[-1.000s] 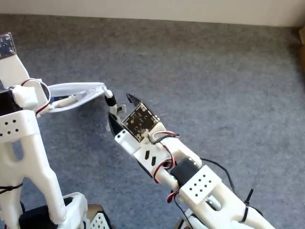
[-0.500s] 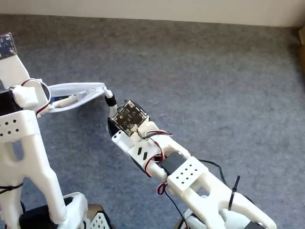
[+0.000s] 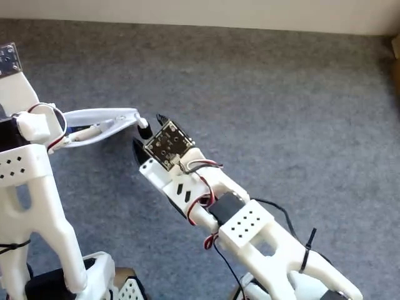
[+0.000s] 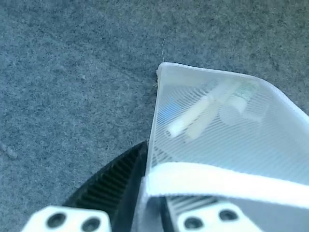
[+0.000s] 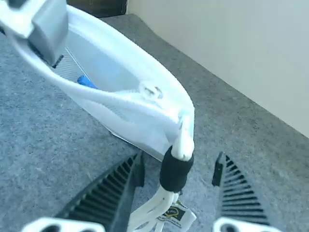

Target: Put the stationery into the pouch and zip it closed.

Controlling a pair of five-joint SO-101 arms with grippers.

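One white mesh pouch (image 4: 227,125), pinched by one edge between the pressed-together jaws of the left gripper (image 4: 154,181), over a grey carpet-like tabletop (image 3: 281,94). Whether it rests on the tabletop or hangs above it cannot be told.

Contents: stationery (image 4: 203,110), namely pale stick-shaped pieces and a small blue item. They are seen through the mesh, just beyond the tips of the left jaws. Judged: the loading step is done.

Mouth: gaping in the right wrist view, the two zip edges apart from the corner nearest the right jaws back toward the left jaws. Judged: the zip is not yet closed.

Zip pull (image 5: 176,171): a white cord with a black bead and a small tag, hanging from the pouch corner. It lies between the jaws of the right gripper (image 5: 179,162). Those jaws stand spread, one on each side of the bead and apart from it on both sides as far as can be seen.

Remaining, by judgement: the right jaws must close on the pull and draw it the whole length of the mouth. The left jaws must keep their pinch so that the pouch stays taut.
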